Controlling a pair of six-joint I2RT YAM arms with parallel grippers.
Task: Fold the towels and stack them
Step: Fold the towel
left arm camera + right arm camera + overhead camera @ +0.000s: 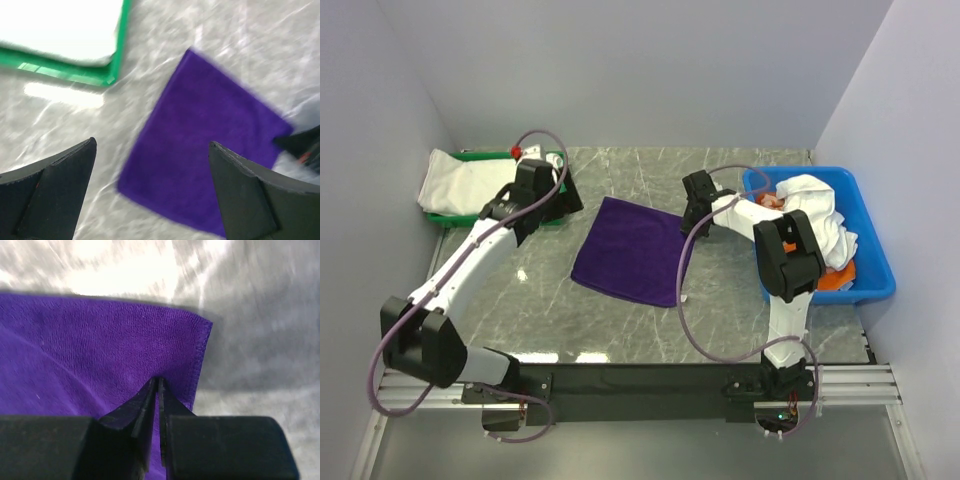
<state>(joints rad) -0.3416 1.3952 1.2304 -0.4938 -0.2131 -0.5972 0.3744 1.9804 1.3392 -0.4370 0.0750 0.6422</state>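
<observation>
A deep purple towel (630, 250) lies flat in the middle of the table, also seen in the left wrist view (210, 150) and the right wrist view (100, 350). My right gripper (692, 215) sits at its far right corner, jaws pressed together on the cloth just inside the stitched hem (159, 379). My left gripper (560, 205) hovers between the green tray and the purple towel, jaws spread wide with nothing between them (152, 143). A folded white towel (465, 180) rests in the green tray (470, 217). White towels (815, 205) and an orange one (835, 278) are heaped in the blue bin.
The blue bin (875, 270) stands at the right edge, beside the right arm. The green tray (112, 75) sits at the far left against the wall. Grey walls close in the left, back and right sides. Purple cables loop off both arms.
</observation>
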